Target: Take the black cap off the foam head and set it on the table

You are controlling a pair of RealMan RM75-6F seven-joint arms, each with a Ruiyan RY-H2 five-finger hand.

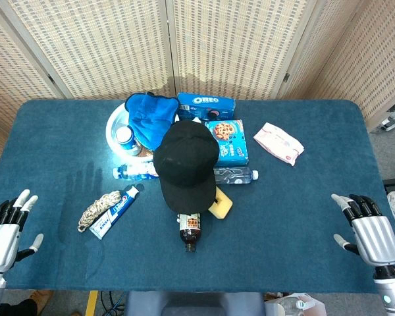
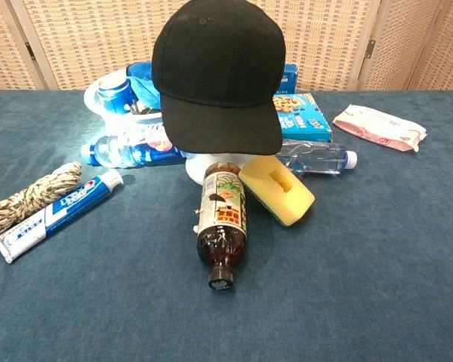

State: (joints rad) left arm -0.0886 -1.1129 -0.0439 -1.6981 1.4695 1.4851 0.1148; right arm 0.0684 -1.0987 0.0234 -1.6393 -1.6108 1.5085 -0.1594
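A black cap [image 1: 185,163] [image 2: 218,72] sits on the foam head at the table's middle, brim toward me; only the head's white base [image 2: 200,170] peeks out below the brim. My left hand [image 1: 8,227] lies open at the table's near left edge, far from the cap. At the near right edge my right hand [image 1: 367,228] also lies open with its fingers spread. Neither hand touches anything, and the chest view shows no hand.
Around the head lie a brown drink bottle [image 2: 222,226], a yellow sponge [image 2: 278,188], two clear water bottles [image 2: 128,151] [image 2: 317,158], a toothpaste tube [image 1: 115,210], a rope bundle [image 1: 97,208], cookie boxes [image 1: 206,105], a white bowl [image 1: 113,126] with blue cloth, and a pink-white packet [image 1: 278,143].
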